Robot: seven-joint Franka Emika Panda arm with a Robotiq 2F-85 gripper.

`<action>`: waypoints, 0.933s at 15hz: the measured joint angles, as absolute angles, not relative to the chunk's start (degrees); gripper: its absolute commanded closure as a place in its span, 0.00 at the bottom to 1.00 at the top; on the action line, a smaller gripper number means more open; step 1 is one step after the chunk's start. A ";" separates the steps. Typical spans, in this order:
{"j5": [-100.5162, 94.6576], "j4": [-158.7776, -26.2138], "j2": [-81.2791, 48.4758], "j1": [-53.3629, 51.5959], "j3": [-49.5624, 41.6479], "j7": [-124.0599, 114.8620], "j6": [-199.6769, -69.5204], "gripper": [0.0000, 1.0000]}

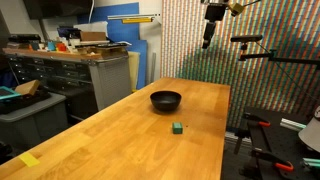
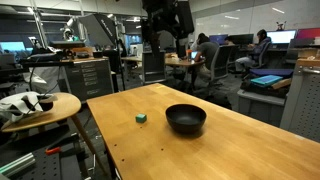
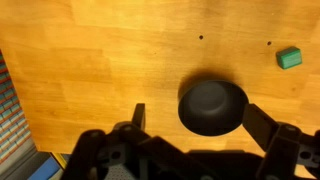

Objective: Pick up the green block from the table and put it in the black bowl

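Aloft, hand spread empty; matte black bowl, cubic green block, grained table.

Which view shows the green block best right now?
The wrist view: it looks straight down on the green block, largest there, unobstructed near the right edge, apart from the black bowl. In both exterior views it is only a tiny speck on the table, beside the bowl.
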State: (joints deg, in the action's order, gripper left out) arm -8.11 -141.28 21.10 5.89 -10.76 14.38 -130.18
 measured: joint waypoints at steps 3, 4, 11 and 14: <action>-8.11 -140.67 21.22 5.89 -10.76 14.38 -130.20 0.00; -8.11 -140.60 21.22 5.89 -10.76 14.38 -130.20 0.00; -8.11 -140.97 20.93 5.89 -10.56 13.42 -130.16 0.00; -8.11 -141.30 19.47 5.92 -8.89 7.60 -130.17 0.00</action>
